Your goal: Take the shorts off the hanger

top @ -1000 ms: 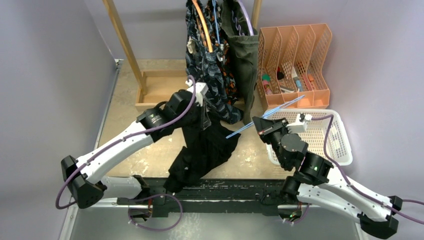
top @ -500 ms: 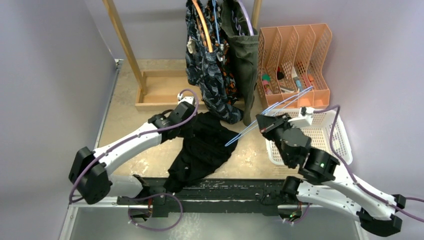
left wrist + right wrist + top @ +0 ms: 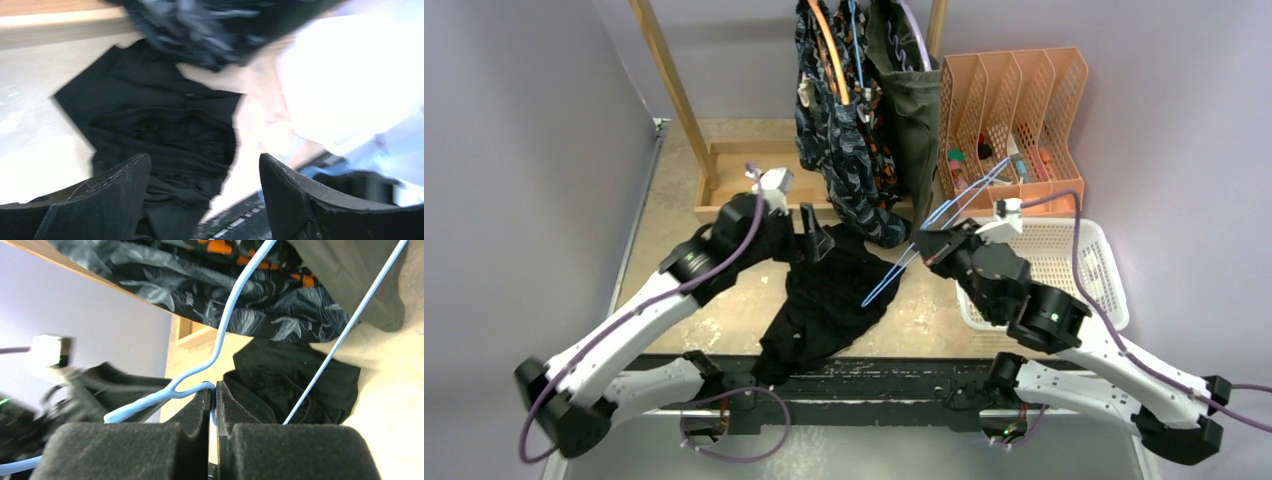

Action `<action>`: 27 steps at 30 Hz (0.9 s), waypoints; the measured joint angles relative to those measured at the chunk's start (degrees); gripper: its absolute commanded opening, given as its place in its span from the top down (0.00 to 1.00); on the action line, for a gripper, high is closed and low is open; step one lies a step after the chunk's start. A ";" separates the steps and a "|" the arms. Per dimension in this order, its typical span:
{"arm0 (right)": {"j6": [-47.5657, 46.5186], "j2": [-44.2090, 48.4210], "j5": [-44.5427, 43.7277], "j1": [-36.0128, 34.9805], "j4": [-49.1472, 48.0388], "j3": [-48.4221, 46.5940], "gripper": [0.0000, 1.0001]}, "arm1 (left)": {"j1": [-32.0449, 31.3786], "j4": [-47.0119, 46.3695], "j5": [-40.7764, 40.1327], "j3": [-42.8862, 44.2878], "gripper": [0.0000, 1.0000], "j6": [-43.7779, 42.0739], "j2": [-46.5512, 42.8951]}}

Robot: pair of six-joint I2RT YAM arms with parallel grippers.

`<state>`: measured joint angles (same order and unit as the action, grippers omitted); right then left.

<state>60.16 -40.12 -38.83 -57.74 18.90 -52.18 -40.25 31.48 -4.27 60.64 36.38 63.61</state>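
Orange organiser [image 3: 1014, 100] stands just right of the hanging shorts [image 3: 864, 150].

Left arm [image 3: 639, 305]: base at the near left, white link rising inward to a dark elbow, forearm reaching forward and right. Left gripper [image 3: 816, 232] points down and to the right. Jaws stand wide apart; in the wrist view both dark fingers [image 3: 112, 192] frame a clear gap with nothing clamped between them.

Right arm [image 3: 1104, 355]: base at the near right, white link running inward to a bulky dark elbow, forearm angled forward and left. Right gripper [image 3: 924, 245] points toward the left arm's. In the wrist view its pads [image 3: 197, 410] are pressed together, pinching the thin blue wire of a hanger [image 3: 240, 295].

The two grippers are near each other but apart.
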 measured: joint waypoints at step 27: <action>15.37 -12.72 25.07 11.04 -16.74 6.75 1.00 | -5.97 -2.71 20.74 -15.80 0.25 0.44 -8.55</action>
<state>75.53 -52.84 -13.76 -46.70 2.15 -45.43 -46.22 28.77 16.47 44.84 36.82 55.07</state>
